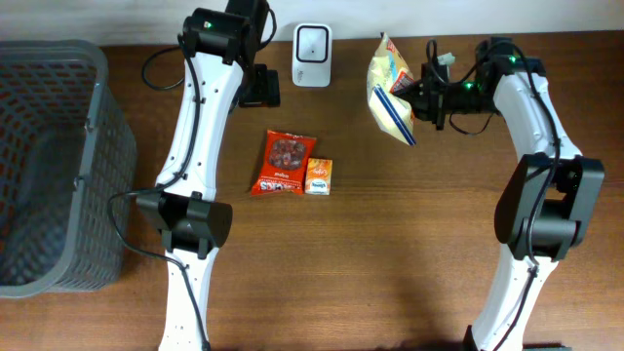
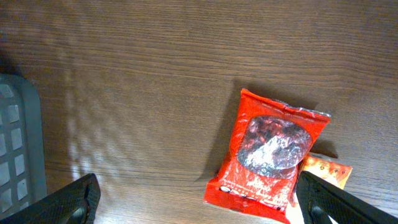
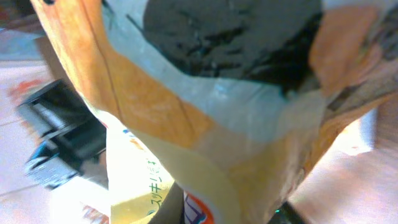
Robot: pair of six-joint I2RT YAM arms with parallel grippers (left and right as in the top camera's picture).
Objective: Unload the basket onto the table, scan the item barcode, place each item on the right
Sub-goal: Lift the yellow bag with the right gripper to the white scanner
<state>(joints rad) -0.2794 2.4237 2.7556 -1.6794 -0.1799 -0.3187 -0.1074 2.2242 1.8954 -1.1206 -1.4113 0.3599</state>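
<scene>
A yellow snack bag [image 1: 391,90] hangs above the back of the table, to the right of the white barcode scanner [image 1: 312,42]. My right gripper [image 1: 421,97] is shut on the bag's right side. In the right wrist view the yellow bag [image 3: 205,124] fills nearly the whole picture and hides the fingers. My left gripper [image 1: 261,86] stands open just left of the scanner with nothing between its fingers [image 2: 69,202]. Below it lie a red snack pack [image 2: 270,152] and a small orange box [image 2: 328,170].
The red pack [image 1: 284,163] and the orange box [image 1: 318,176] lie side by side at mid-table. A grey mesh basket [image 1: 54,166] takes up the left edge, and its rim [image 2: 18,149] shows in the left wrist view.
</scene>
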